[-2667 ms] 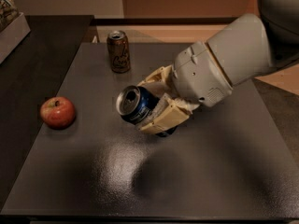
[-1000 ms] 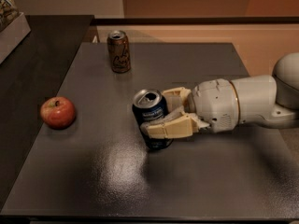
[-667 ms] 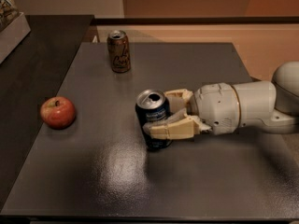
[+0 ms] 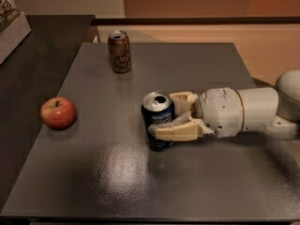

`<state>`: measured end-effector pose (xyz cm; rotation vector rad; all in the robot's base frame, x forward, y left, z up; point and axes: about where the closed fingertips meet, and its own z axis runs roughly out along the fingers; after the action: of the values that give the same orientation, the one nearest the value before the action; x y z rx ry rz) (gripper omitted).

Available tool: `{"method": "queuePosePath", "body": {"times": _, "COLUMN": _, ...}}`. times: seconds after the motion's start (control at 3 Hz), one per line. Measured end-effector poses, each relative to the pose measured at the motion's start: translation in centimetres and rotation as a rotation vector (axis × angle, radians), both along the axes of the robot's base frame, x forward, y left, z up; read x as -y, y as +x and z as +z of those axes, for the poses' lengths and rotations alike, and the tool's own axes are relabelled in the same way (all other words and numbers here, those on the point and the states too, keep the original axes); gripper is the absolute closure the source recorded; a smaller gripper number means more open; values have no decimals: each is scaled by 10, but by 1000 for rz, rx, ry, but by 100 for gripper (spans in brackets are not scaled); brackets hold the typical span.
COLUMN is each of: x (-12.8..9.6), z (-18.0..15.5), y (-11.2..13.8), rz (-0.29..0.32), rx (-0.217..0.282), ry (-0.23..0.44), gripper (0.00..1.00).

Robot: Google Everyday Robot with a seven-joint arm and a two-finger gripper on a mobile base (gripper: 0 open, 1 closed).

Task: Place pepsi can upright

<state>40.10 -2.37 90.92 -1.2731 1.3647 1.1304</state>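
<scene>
Near the middle of the table [image 4: 112,172], the gripper [image 4: 165,115] was opening its jaws around the pepsi can [image 4: 157,102], which stood upright on it.

My grey table [image 4: 117,182] is carrying the pepsi can [image 4: 157,111] upright (my gripper [image 4: 164,115] is letting go of it from the right); a brown can [image 4: 119,51] is standing beyond it, an apple [image 4: 58,113] sitting left of it.

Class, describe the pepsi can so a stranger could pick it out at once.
Near the middle of the grey table, the gripper is letting go of the upright pepsi can. It is dark blue, unlike the brown can farther back.
</scene>
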Motion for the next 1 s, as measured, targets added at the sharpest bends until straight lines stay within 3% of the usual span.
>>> {"method": "queuePosePath", "body": {"times": 1.0, "x": 12, "z": -11, "y": 6, "rz": -2, "rx": 8, "ry": -18, "gripper": 13}}
